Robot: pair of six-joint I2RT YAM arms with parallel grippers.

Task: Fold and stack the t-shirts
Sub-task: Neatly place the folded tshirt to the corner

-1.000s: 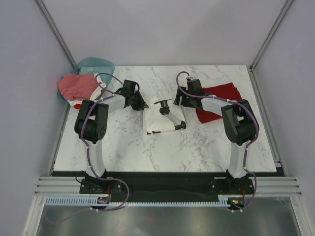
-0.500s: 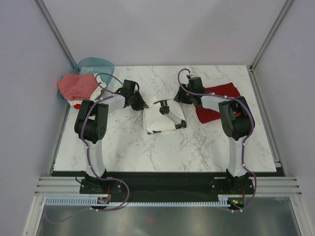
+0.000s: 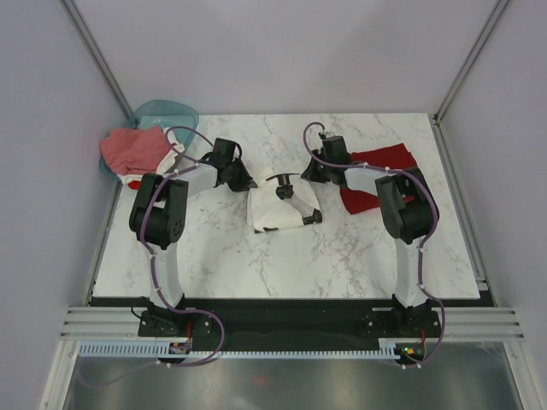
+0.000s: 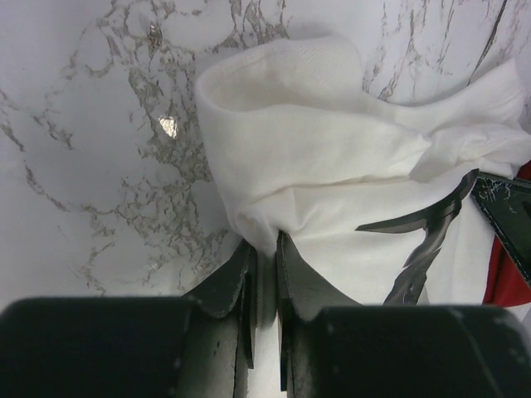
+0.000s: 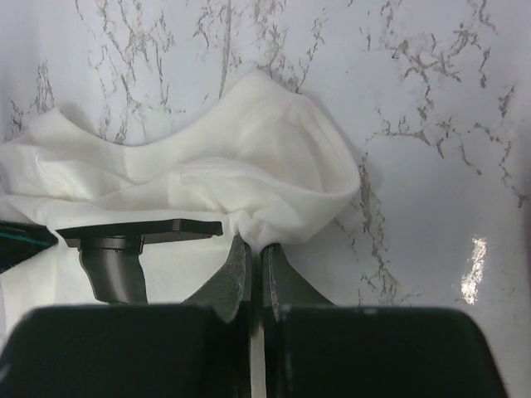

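A white t-shirt [image 3: 275, 213] with a black print lies partly folded mid-table. My left gripper [image 3: 248, 183] is shut on a pinch of its far left edge. The left wrist view shows white cloth [image 4: 332, 157] bunched between the left gripper [image 4: 264, 249] fingertips. My right gripper [image 3: 309, 176] is shut on the far right edge. In the right wrist view a fold of the shirt [image 5: 207, 174] is nipped by the right gripper [image 5: 255, 247]. A dark red t-shirt [image 3: 380, 175] lies flat to the right, under the right arm. A pinkish-red t-shirt [image 3: 132, 149] hangs over the basket.
A teal plastic basket [image 3: 171, 111] stands at the table's far left corner with a bit of white cloth [image 3: 137, 181] below the pink one. Grey walls enclose the table on three sides. Bare marble [image 3: 282, 265] shows in front of the white shirt.
The right gripper has gone from open to shut on the white shirt's far right edge, shifting slightly left. The left gripper has tightened a little on its pinch.
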